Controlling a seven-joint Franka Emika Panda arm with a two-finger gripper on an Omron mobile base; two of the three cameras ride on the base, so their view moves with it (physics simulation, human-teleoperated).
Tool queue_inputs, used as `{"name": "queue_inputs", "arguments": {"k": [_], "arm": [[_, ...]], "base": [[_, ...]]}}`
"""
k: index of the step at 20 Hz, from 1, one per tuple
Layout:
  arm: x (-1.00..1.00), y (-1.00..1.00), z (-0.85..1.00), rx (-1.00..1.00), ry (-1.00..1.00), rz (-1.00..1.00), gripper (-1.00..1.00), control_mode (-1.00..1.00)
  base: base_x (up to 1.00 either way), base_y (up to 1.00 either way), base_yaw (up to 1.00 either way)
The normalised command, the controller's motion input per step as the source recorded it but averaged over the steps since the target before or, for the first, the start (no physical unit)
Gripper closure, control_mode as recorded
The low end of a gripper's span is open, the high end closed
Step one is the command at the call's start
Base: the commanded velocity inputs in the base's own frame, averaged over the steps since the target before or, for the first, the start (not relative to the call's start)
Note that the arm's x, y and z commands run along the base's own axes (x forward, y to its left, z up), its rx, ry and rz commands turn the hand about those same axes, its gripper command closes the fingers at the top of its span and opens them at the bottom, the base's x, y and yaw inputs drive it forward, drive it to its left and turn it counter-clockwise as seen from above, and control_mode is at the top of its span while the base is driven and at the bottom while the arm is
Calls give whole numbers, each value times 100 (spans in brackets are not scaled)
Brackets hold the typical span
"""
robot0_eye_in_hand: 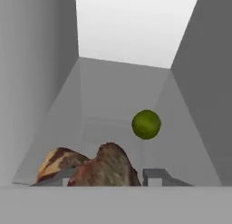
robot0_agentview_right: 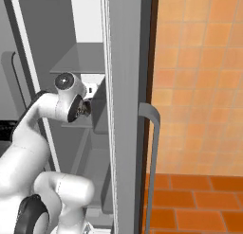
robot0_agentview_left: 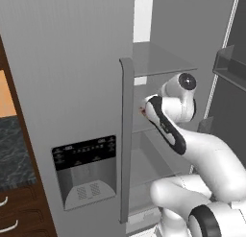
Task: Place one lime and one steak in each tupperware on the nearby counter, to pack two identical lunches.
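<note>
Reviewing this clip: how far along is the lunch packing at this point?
Nothing looks packed yet; no tupperware is in sight. In hand: the arm reaches into the open fridge, and the pincer is shut on a steak on the shelf. A lime sits further back, untouched. Left: carrying steaks and limes to both containers.

The lumpy brown steak (robot0_eye_in_hand: 106,166) looks rough and matt, mottled with reddish and tan patches. The small round yellow-green lime (robot0_eye_in_hand: 146,124) is smooth with a dull sheen. The grey fridge shelf (robot0_eye_in_hand: 122,105) beneath them appears as plain matt plastic (no texture visible). The fridge door (robot0_agentview_left: 72,63) shows a brushed, finely streaked grey metal finish. The orange wall tiles (robot0_agentview_right: 199,62) look matt, faintly mottled.
</note>
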Motion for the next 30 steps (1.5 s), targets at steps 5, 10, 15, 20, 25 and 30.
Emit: {"name": "queue_inputs", "arguments": {"k": [5,10,15,20,25,30], "arm": [[-33,0,47,-23,32,-8,100,-100],[-96,-27,-14,-1,13,-15,100,-100],[-100,-56,-28,10,0,-8,100,-100],[-100,-23,1,7,3,-11,100,-100],[-92,0,35,2,1,-2,100,-100],[-69,0,0,0,0,0,100,-100]], "base": [[0,0,0],[0,0,0],[0,0,0],[0,0,0],[0,0,0],[0,0,0]]}}
